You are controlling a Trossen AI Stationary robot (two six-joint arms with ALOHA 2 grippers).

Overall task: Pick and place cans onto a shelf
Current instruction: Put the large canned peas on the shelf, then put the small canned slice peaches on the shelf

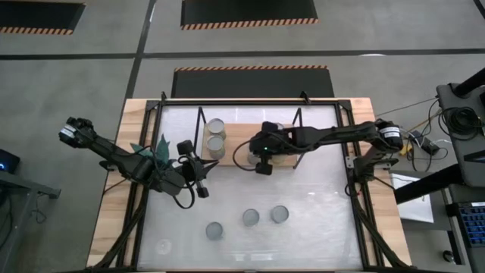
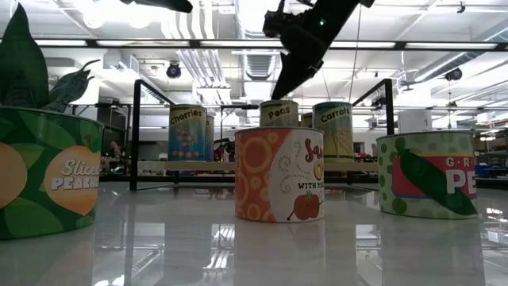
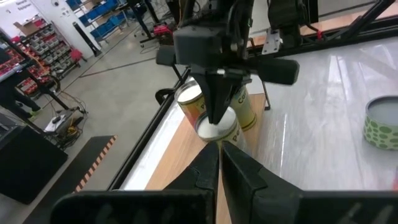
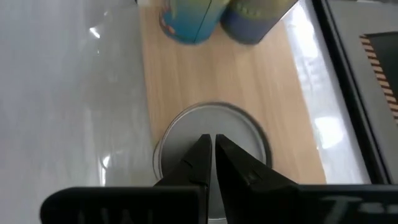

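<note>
Two cans stand upright side by side at the left end of the shelf (image 1: 239, 136), a light-wood board in a thin black frame: a Cherries can (image 2: 187, 132) and another can (image 1: 215, 145). A Peas can (image 2: 279, 114) and a Carrots can (image 2: 334, 129) stand further along it. On the white table stand a Sliced Peaches can (image 2: 46, 171), a tomato-sauce can (image 2: 279, 174) and a green pea-printed can (image 2: 429, 174).

Both arms are dark, nearly black, built of slim tubular links joined by chunky rounded joints, with thin black cables looping alongside them. The right arm carries a small green light on its wrist housing and a silver-banded joint near its base. Each tool, left (image 3: 219, 163) and right (image 4: 210, 155), ends in two tapered matte-black fingers.
</note>
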